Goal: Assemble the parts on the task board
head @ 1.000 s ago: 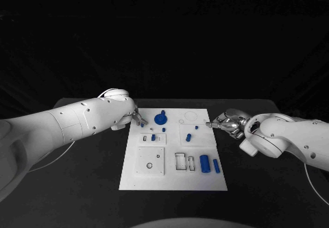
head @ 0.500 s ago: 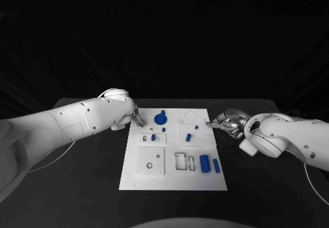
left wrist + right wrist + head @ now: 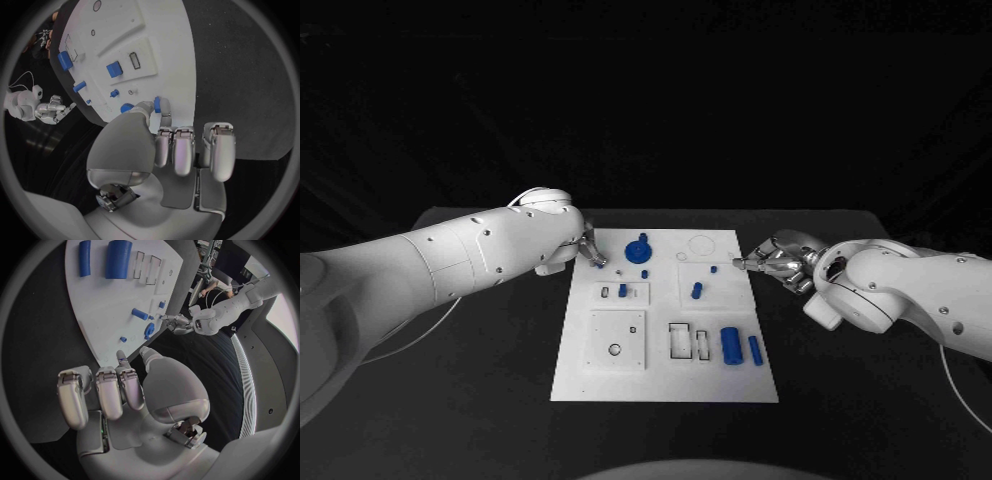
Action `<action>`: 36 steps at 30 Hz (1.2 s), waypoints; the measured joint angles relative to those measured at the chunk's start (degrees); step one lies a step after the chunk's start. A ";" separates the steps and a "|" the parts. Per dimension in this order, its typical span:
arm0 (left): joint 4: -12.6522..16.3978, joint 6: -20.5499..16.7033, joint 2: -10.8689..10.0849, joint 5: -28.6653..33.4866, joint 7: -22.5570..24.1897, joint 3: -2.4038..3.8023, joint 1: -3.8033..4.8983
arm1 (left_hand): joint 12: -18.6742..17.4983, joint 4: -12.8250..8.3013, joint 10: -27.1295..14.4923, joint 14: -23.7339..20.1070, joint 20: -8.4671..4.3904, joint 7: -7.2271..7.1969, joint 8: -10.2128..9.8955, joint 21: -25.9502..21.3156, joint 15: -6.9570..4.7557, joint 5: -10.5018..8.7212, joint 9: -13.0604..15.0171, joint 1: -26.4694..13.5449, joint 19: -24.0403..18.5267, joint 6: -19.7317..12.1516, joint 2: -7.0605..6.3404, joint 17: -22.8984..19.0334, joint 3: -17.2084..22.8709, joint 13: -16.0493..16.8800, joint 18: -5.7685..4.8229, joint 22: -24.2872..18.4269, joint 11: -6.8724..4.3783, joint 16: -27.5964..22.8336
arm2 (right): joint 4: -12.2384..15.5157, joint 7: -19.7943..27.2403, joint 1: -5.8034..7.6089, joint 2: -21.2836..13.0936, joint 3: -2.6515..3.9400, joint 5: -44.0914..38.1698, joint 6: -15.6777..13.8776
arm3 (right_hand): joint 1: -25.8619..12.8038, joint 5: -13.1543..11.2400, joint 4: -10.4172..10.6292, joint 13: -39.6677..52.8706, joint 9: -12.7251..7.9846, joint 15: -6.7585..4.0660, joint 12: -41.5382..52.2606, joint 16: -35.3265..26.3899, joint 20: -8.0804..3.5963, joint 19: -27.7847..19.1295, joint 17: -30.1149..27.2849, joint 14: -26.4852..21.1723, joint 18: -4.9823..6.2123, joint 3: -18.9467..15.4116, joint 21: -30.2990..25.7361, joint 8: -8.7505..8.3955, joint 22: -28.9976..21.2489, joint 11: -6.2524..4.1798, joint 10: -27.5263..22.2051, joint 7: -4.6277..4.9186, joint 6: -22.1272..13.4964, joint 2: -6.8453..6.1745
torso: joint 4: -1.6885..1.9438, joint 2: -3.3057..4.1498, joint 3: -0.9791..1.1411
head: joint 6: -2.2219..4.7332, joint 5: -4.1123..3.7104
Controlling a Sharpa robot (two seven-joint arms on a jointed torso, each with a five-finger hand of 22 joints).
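The white task board (image 3: pixel 668 375) lies mid-table. My left hand (image 3: pixel 593 257) hovers over its far left corner. In the left wrist view this hand (image 3: pixel 169 150) pinches a small blue part (image 3: pixel 157 104) between thumb and a finger, the other fingers curled in. My right hand (image 3: pixel 769 262) sits at the board's right edge, a fingertip reaching over the rim. In the right wrist view its fingers (image 3: pixel 100 390) are curled with nothing in them. A round blue part (image 3: pixel 639 247), a blue peg (image 3: pixel 697 290) and a thick blue cylinder (image 3: pixel 730 344) are on the board.
A thin blue cylinder (image 3: pixel 754 348) lies beside the thick one near the board's right edge. Empty rectangular slots (image 3: pixel 679 340) and a raised square plate (image 3: pixel 617 338) with a round hole take up the near half. Black table (image 3: pixel 862 400) surrounds the board.
The left hand's fingers with the small blue part have shifted only very slightly over the board's far left corner. The right hand has stayed put.
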 measured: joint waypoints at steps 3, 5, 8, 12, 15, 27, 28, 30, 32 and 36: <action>0.21 -0.10 -0.11 0.08 0.51 0.00 0.00 | 0.00 0.92 -0.08 0.00 0.00 0.00 -0.11 0.00 0.00 0.03 0.34 0.68 0.00 0.01 -0.70 0.00 2.24 0.00 0.00 0.00 0.09 0.00 | 0.00 -0.04 0.00 -0.04 0.00 -0.02 0.00 | 0.00 0.00 0.00 0.00 0.00 0.00 0.00 0.00 0.00 0.00 0.00 0.00 0.00 0.00 0.00 0.00 0.00 0.00 0.00 0.00 0.00 0.00 | 0.01 0.00 -0.01 | -0.04 -0.06; 0.48 -0.20 -0.31 0.14 0.86 0.00 0.00 | 0.00 1.55 -0.08 0.00 0.00 -0.01 -0.12 0.00 0.00 0.03 0.49 0.87 0.00 0.02 -0.90 0.00 2.89 0.00 -0.01 0.00 0.09 0.00 | -0.01 -0.07 0.00 -0.06 0.00 -0.03 0.00 | 0.00 0.00 0.00 0.00 0.00 0.00 0.00 0.00 0.00 0.00 0.00 0.00 0.00 0.00 0.00 0.00 0.00 0.00 0.00 0.00 0.00 0.00 | 0.01 0.01 -0.01 | -0.05 -0.09; 0.95 -0.47 -0.80 0.21 1.29 0.00 0.00 | 0.00 1.65 -0.08 0.00 0.00 -0.01 -0.13 0.00 0.00 0.03 0.57 0.86 0.00 0.03 -0.93 0.00 2.98 -0.01 0.00 0.00 0.09 0.00 | -0.03 -0.10 0.00 -0.10 0.00 -0.04 0.01 | 0.00 0.00 0.00 0.00 0.00 0.00 0.00 0.00 0.00 0.00 -0.01 0.00 0.00 0.00 0.00 0.00 0.00 0.00 0.00 0.00 0.00 0.00 | 0.03 0.01 -0.01 | -0.04 -0.05; 2.20 -1.06 -1.93 0.36 1.67 0.02 0.05 | 0.00 1.76 -0.08 0.00 0.00 -0.01 0.12 0.00 0.00 0.03 0.64 0.79 0.00 0.03 -1.60 0.02 3.22 -0.01 0.00 0.00 0.09 0.00 | -0.08 -0.14 0.00 -0.11 0.00 -0.05 0.02 | 0.00 0.00 0.00 -0.01 -0.01 0.00 0.00 0.00 0.00 0.00 -0.01 0.00 0.00 0.00 0.00 0.00 0.00 0.00 0.00 0.00 0.00 0.00 | 0.04 -0.01 0.00 | -0.08 -0.04; 3.74 -1.44 -3.04 0.70 1.74 0.03 0.36 | 0.00 1.74 -0.08 0.00 0.00 -0.01 0.12 0.00 0.00 0.03 0.70 0.78 0.00 0.03 -1.60 0.05 3.24 -0.01 0.00 0.00 0.09 0.00 | -0.12 -0.16 0.00 -0.10 0.00 -0.06 0.02 | 0.00 0.00 0.00 -0.01 -0.01 0.00 0.00 0.00 0.00 0.00 -0.01 0.00 0.00 0.00 0.00 0.00 -0.01 0.00 0.00 0.00 0.00 0.00 | 0.05 -0.03 0.01 | -0.21 -0.03; 13.65 -2.24 -9.07 3.46 0.37 0.08 2.52 | 0.00 1.48 -0.08 0.00 0.00 -0.01 0.12 0.00 0.00 0.03 0.82 0.48 0.00 0.04 -2.50 0.04 3.63 -0.02 0.00 0.00 0.09 0.00 | -0.22 -0.22 0.00 -0.02 0.00 -0.09 0.03 | 0.00 0.00 0.00 -0.01 -0.02 0.00 0.00 0.00 0.00 0.00 -0.01 0.00 0.00 0.00 0.00 0.00 -0.01 0.00 0.00 0.00 0.00 0.00 | 0.08 -0.03 0.03 | -0.29 0.04; 14.43 -2.24 -9.61 3.76 0.11 0.07 2.59 | 0.00 1.19 -0.08 0.00 0.00 -0.01 0.12 0.00 0.00 0.02 0.82 0.47 0.00 0.04 -2.50 0.04 3.92 -0.02 0.00 0.00 0.09 0.00 | -0.22 -0.22 0.00 -0.02 0.00 -0.10 0.03 | 0.00 0.00 0.00 -0.01 -0.02 0.00 0.00 0.00 0.00 0.00 -0.01 0.00 0.00 0.00 0.00 0.00 -0.01 0.00 0.00 0.00 0.00 0.00 | 0.09 -0.03 0.03 | -0.31 0.04; 15.97 -2.24 -10.71 4.48 -0.57 0.03 2.70 | 0.00 1.11 -0.08 0.00 0.00 -0.01 0.12 0.00 0.00 0.02 0.82 0.34 0.00 0.05 -2.64 0.04 4.00 -0.02 0.00 0.00 0.09 0.00 | -0.22 -0.23 0.00 -0.02 0.00 -0.10 0.03 | 0.00 0.00 0.00 -0.02 -0.02 0.00 0.00 0.00 0.00 0.00 -0.01 0.00 0.00 0.00 0.00 0.00 -0.01 0.00 0.00 0.00 0.00 0.00 | 0.09 -0.03 0.03 | -0.40 0.04; 17.31 -2.23 -11.57 5.01 -1.23 0.02 2.80 | 0.00 1.02 -0.08 0.00 0.00 0.06 0.12 0.00 0.00 0.02 0.84 0.24 0.00 0.14 -2.74 0.03 4.09 -0.02 0.00 0.00 0.09 0.00 | -0.23 -0.24 0.00 -0.03 0.00 -0.11 0.03 | 0.00 0.00 0.00 -0.02 -0.02 0.00 0.00 0.00 -0.01 0.00 -0.02 0.00 0.00 0.00 0.00 0.00 -0.01 0.00 0.00 0.00 0.00 0.00 | 0.09 -0.03 0.03 | -0.57 0.04; 19.60 -2.24 -12.78 5.96 -2.95 -0.02 2.92 | 0.00 0.95 -0.08 0.00 0.00 -0.10 0.35 0.00 0.00 -0.51 0.98 0.16 0.00 0.32 -2.82 0.03 4.94 -0.02 0.00 0.00 0.10 0.00 | -0.30 -0.25 0.00 -0.03 0.00 -0.11 0.03 | 0.00 0.00 0.00 -0.02 -0.02 0.00 0.00 0.00 -0.01 0.00 -0.02 0.00 0.00 0.00 0.00 0.00 -0.02 0.00 0.00 0.00 0.00 0.00 | 0.09 -0.03 0.03 | -0.60 0.34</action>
